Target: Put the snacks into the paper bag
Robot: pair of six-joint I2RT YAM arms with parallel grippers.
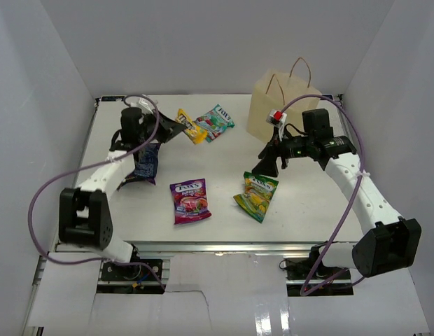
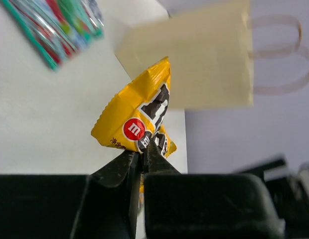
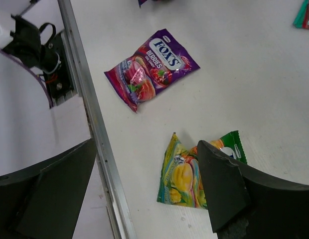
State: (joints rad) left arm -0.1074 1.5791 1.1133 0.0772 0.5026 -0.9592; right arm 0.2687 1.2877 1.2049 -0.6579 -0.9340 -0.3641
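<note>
Overhead, my left gripper [image 1: 180, 128] is pinched shut on the yellow packet [image 1: 192, 126] a little left of centre. The paper bag [image 1: 276, 105] stands well to its right, with the teal packet [image 1: 215, 122] lying between and the right gripper [image 1: 264, 166] nearer the bag. On the left wrist, the packet juts lengthwise past the tips, bag beyond. On the right wrist, the jaws gape wide and empty above the green-yellow packet [image 3: 182, 177], the purple packet [image 3: 152, 67] apart.

Closed fingers [image 2: 117, 172] pinch the yellow packet [image 2: 137, 112], paper bag [image 2: 209, 59] behind.
</note>
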